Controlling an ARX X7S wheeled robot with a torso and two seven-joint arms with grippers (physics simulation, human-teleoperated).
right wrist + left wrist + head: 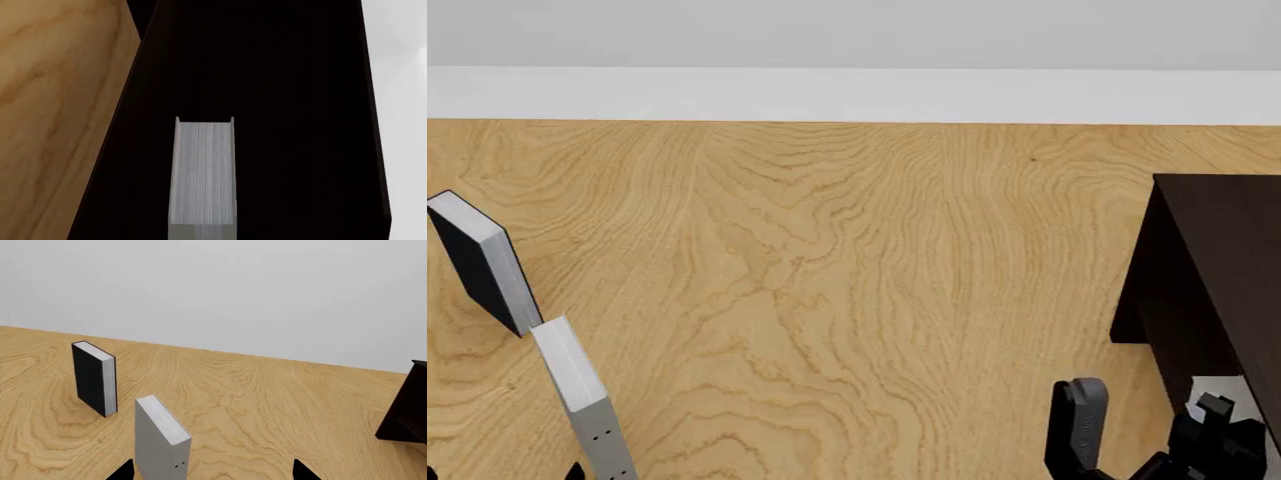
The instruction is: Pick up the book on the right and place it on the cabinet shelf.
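Observation:
The book shows its white page edges between two thin grey covers, surrounded by the near-black inside of the cabinet. It runs out of the right wrist view exactly where my jaws sit. The dark fingers do not stand out against the dark wood. In the head view my right gripper reaches into the cabinet at the table's right, and a white patch of the book shows just beyond it. I cannot tell the shelf board apart from the dark interior. My left gripper is open and holds nothing.
A slim grey book stands upright just ahead of my left gripper, close to one fingertip. A black-covered book stands farther back. Both are at the far left of the wooden table. A white wall lies behind.

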